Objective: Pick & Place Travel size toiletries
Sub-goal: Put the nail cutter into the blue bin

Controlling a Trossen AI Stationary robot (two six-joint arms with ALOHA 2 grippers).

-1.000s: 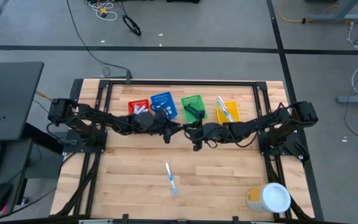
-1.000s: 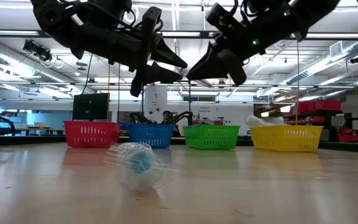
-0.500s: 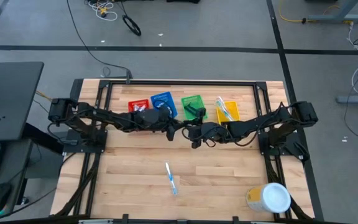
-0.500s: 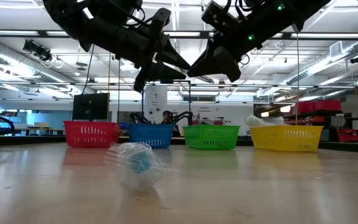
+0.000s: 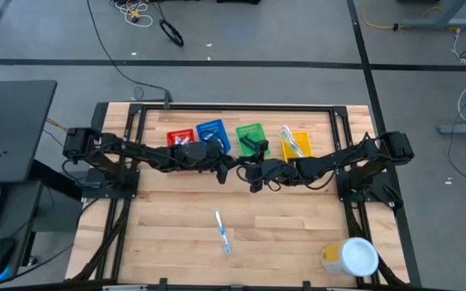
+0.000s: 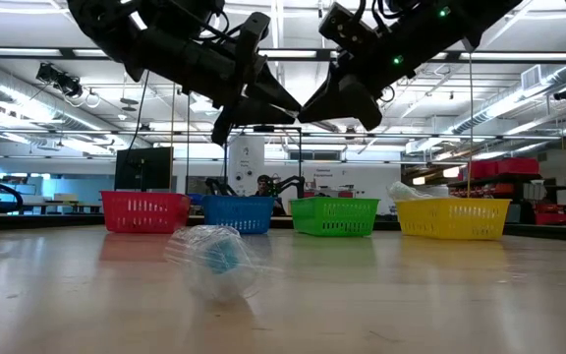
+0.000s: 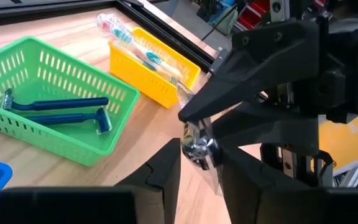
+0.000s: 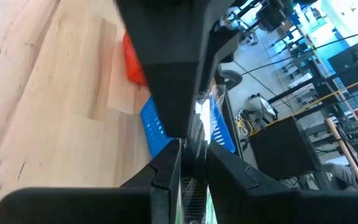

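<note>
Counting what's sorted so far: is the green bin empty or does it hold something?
Not empty. The green bin holds two blue-handled razors lying flat inside, seen in the left wrist view.

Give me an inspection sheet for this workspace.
Surface: wood table, mostly bare.
Job's things: wrapped toothbrush lying mid-table; razors in green bin; toothbrushes in yellow bin; small wrapped item between both hands.
Clutter: yellow tub at a table corner.
Grippers: left hand and right hand meet above the table, both around the item.
Cables: on floor.
Surroundings: red bin, blue bin, workshop.
</note>
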